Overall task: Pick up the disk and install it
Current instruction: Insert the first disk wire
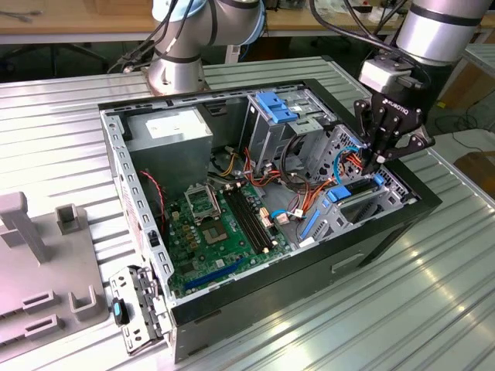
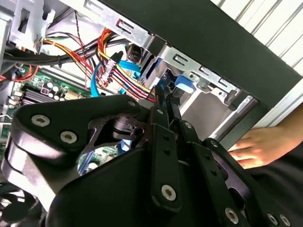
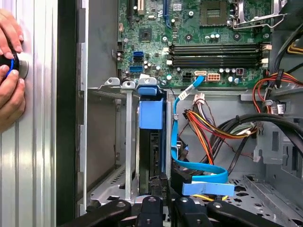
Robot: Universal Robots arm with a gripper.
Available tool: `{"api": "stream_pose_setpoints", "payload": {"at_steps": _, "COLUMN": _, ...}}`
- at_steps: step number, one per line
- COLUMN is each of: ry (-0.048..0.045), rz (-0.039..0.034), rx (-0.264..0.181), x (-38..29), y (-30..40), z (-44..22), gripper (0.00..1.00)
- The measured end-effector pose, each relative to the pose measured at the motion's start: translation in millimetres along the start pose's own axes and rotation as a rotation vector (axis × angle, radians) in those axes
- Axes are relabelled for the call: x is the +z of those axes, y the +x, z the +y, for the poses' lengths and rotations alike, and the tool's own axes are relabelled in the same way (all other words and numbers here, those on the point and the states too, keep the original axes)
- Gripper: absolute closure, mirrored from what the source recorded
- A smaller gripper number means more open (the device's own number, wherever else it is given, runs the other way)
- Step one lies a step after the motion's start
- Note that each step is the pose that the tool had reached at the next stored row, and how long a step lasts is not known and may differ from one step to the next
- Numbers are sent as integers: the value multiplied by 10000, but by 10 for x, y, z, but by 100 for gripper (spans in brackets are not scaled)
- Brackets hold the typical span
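The exterior view looks down on the open computer case (image 1: 263, 255); both wrist views peer closely inside.

One open computer case (image 1: 387, 224), one motherboard (image 1: 216, 232), one gripper (image 1: 380, 158) and two hands (image 3: 10, 71) are counted.

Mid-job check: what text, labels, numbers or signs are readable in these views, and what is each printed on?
No text here can be quoted with confidence.
Sticker on the power supply box, exterior view: print too small to read.
White lettering on the gripper, exterior view: too small to read.
White markings on the motherboard, first wrist view: too blurred to read.
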State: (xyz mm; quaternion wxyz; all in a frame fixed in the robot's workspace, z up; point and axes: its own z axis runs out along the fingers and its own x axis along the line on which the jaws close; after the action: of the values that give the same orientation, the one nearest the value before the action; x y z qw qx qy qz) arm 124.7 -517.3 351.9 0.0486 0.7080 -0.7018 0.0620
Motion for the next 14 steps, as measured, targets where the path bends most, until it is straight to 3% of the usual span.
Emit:
{"api": "stream_pose_setpoints", "payload": {"at_steps": 2, "ry": 1, "rz": -22, "rx": 4, "x": 6, "y": 20, "z": 15, "gripper": 83}}
{"api": "stream_pose_setpoints", "payload": {"at_steps": 3, "ry": 10, "rz": -249, "rx": 8, "x": 13, "y": 49, "z": 31, "gripper": 83}}
{"api": "stream_pose_setpoints", "payload": {"at_steps": 5, "ry": 13, "rz": -529, "rx": 3, "x": 20, "y": 76, "z": 36, "gripper": 83}}
{"api": "stream_pose_setpoints", "payload": {"at_steps": 6, "ry": 16, "rz": -745, "rx": -6, "x": 30, "y": 123, "z": 39, "gripper": 83}}
{"api": "stream_pose_setpoints", "payload": {"at_steps": 7, "ry": 20, "rz": -771, "rx": -21, "x": 37, "y": 159, "z": 40, "gripper": 83}}
{"api": "stream_pose_setpoints", "payload": {"at_steps": 11, "ry": 34, "rz": -769, "rx": -86, "x": 39, "y": 175, "z": 41, "gripper": 83}}
{"api": "stream_pose_setpoints", "payload": {"at_steps": 14, "ry": 89, "rz": -778, "rx": -540, "x": 46, "y": 178, "z": 44, "gripper": 83}}
